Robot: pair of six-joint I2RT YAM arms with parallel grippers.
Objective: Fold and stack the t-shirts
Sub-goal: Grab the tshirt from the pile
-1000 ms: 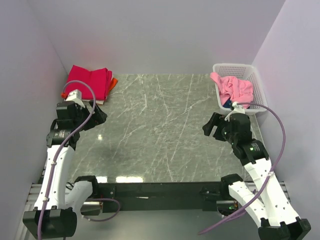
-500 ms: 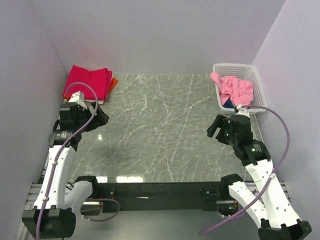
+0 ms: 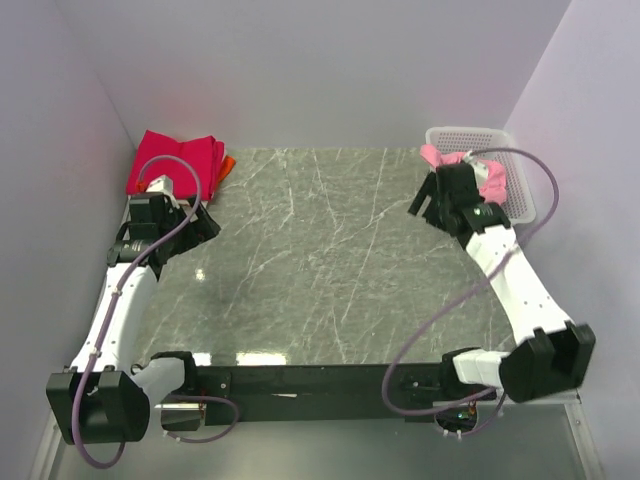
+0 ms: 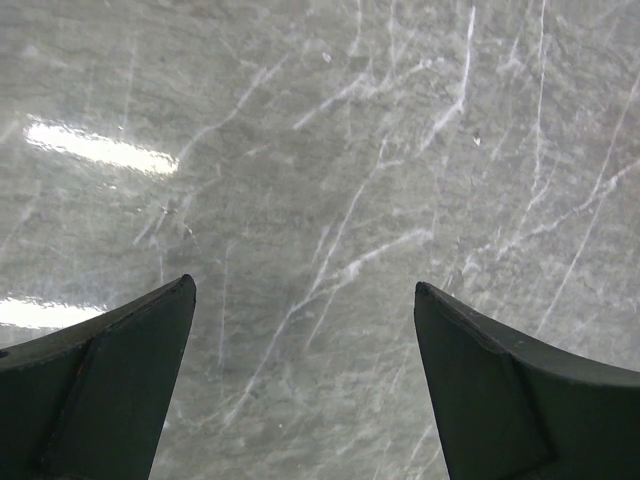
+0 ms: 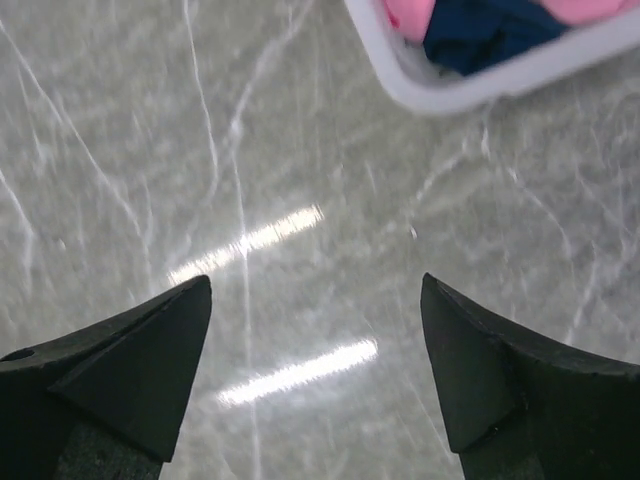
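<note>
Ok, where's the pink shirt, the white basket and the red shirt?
pink t-shirt (image 3: 433, 156): top view, the bit at the basket's left rim.
white basket (image 3: 470, 132): top view, its far rim.
red t-shirt (image 3: 180, 160): top view, middle of its top side.

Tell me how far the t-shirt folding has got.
Done: a magenta-red shirt lies folded on an orange shirt at the table's far left corner. In hand: nothing; the left gripper hangs open over bare table, the right gripper open beside the basket. Left: the pink shirt and dark blue shirt lie crumpled in the basket, unfolded.
</note>
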